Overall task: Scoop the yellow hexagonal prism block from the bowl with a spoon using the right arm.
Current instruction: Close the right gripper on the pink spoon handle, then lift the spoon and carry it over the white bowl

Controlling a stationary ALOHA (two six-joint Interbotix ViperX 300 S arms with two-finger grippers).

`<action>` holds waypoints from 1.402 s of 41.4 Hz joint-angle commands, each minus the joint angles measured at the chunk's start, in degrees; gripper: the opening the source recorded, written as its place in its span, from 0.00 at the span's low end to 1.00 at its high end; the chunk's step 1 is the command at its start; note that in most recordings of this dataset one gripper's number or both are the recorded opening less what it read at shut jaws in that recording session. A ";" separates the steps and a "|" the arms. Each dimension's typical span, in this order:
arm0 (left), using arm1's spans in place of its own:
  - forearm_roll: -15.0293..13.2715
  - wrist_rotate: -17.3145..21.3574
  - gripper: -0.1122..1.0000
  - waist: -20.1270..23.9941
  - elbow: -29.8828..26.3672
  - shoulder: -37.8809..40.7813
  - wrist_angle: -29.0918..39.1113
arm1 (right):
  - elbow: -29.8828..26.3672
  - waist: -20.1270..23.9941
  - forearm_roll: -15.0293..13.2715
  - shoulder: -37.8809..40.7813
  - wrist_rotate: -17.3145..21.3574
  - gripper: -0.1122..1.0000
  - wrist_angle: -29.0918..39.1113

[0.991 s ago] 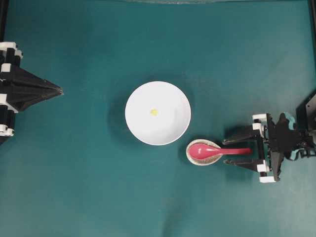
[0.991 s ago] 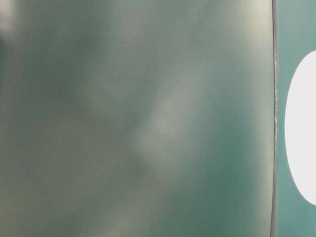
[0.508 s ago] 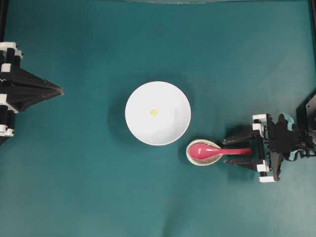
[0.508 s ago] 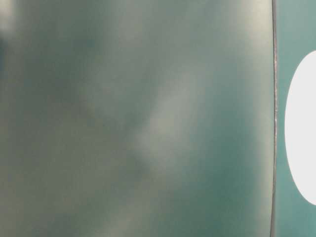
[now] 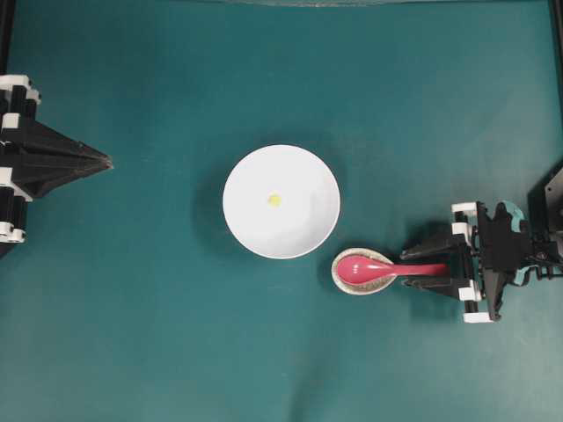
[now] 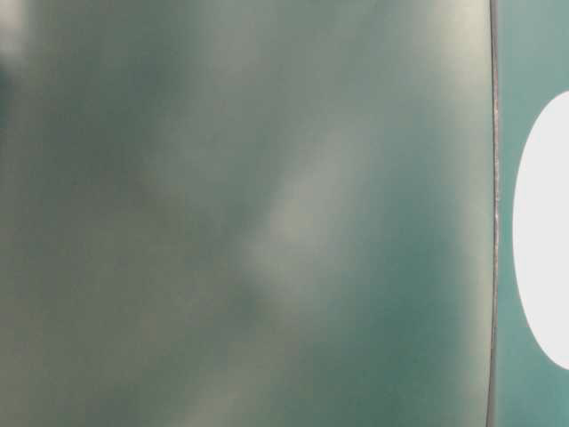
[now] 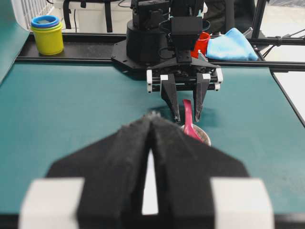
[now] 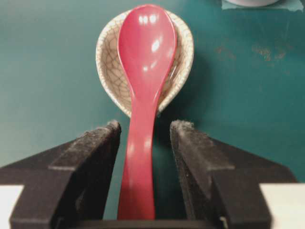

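Overhead, the green table (image 5: pixel 158 308) carries the white bowl (image 5: pixel 303 229) at its middle, which serves as the landmark. Far left of the bowl sits the left gripper (image 5: pixel 104 162), its two black fingers pressed together into a point. To the bowl's right, the right arm (image 5: pixel 506 255) reaches in, and the right gripper (image 5: pixel 406 267) has its fingers (image 8: pixel 93 157) spread on either side of the spoon handle, a narrow gap showing on each side, so nothing is pinched. Just beside the bowl's lower right edge lies a small speckled dish (image 5: pixel 345 283), with the red spoon (image 5: pixel 387 269) resting scoop-up in it, handle pointing away from the bowl. Inside the bowl, near its centre, lies the yellow block (image 5: pixel 274 200).
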 commanded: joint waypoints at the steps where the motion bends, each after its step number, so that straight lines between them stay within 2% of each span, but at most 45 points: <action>1: 0.09 0.00 0.11 0.09 -1.14 0.53 -0.62 | -0.26 0.26 -0.09 -0.62 -0.26 0.57 -0.18; 20: 0.09 0.00 0.11 0.00 -1.14 0.53 -0.62 | -0.70 0.26 0.00 -0.62 -0.26 0.56 -0.44; 28: 0.09 -0.09 0.11 0.09 -1.05 0.53 -0.62 | -0.70 0.18 0.09 -0.62 -0.26 0.48 -0.44; 38: 0.09 0.00 0.11 0.09 -0.79 0.53 -0.70 | -0.97 0.26 0.09 -0.70 0.09 0.32 -0.53; 58: 0.09 -0.09 0.11 0.09 -0.70 0.53 -0.44 | -0.18 -0.44 0.09 -7.03 -0.18 0.31 0.53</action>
